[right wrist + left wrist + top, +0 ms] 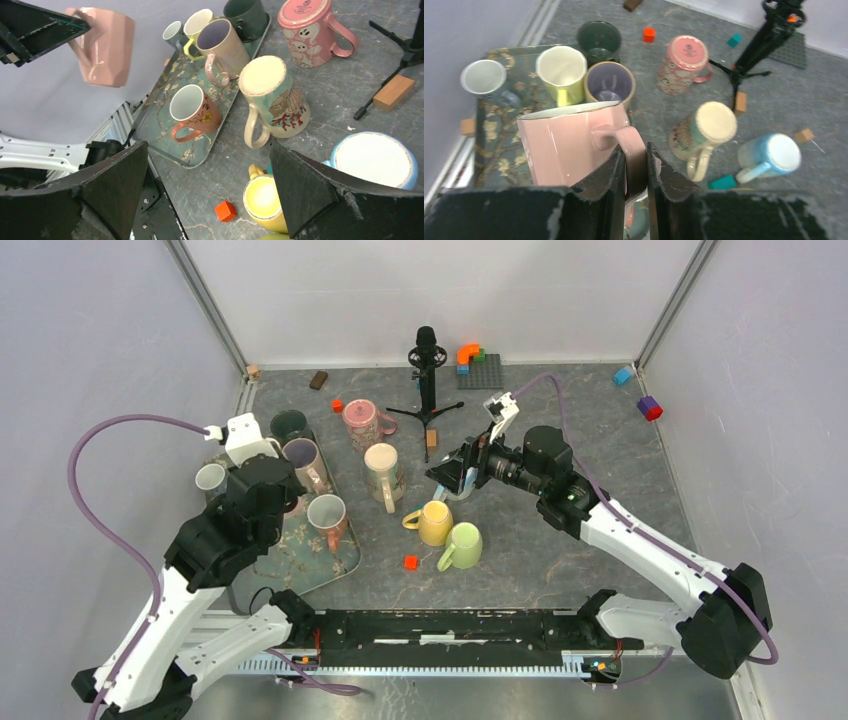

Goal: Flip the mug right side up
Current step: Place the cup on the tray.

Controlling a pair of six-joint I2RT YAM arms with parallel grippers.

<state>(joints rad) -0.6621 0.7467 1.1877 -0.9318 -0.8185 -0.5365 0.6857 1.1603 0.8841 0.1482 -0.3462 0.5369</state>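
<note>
The pink mug [569,145] hangs in the air over the flowered tray [494,137], rim up as far as I can see. The left gripper [635,156] is clamped tight on its handle. The turning looks done. Next it needs passing across to the right gripper, off to the right of the tray. The right gripper [209,150] gapes wide and empty above the table.

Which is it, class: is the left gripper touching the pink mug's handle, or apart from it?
Touching. The left wrist view shows the left gripper shut on the handle of the pink mug, with no gap on either side.
</note>
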